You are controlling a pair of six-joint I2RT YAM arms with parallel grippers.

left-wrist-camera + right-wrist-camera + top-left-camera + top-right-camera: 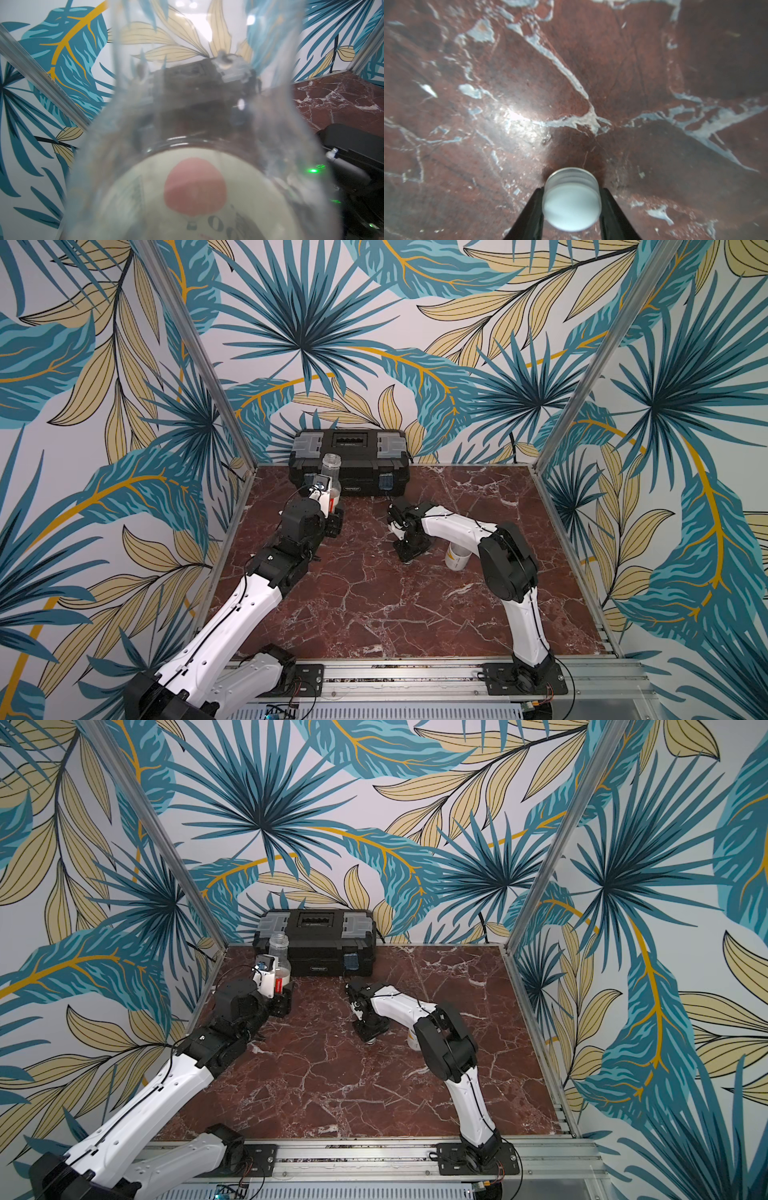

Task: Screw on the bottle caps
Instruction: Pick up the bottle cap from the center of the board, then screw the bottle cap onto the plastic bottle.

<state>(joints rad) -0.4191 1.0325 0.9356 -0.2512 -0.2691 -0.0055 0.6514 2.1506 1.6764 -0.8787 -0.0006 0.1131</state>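
Over red marble, left claw tight around red-marked bottle, print unreadable; right claw tight on white cap

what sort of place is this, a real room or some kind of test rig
Most likely a robot test cell, not a lived-in room: the left arm and right arm are mounted on an aluminium rail, and the marble-look tabletop is boxed in by leaf-print panels on metal posts.

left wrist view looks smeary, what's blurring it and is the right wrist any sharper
Left wrist view: the clear bottle fills the lens, out of focus, with bright glare spots on its wall. Right wrist view: the white cap is soft too, the marble table beyond it sharper, with one glare patch.
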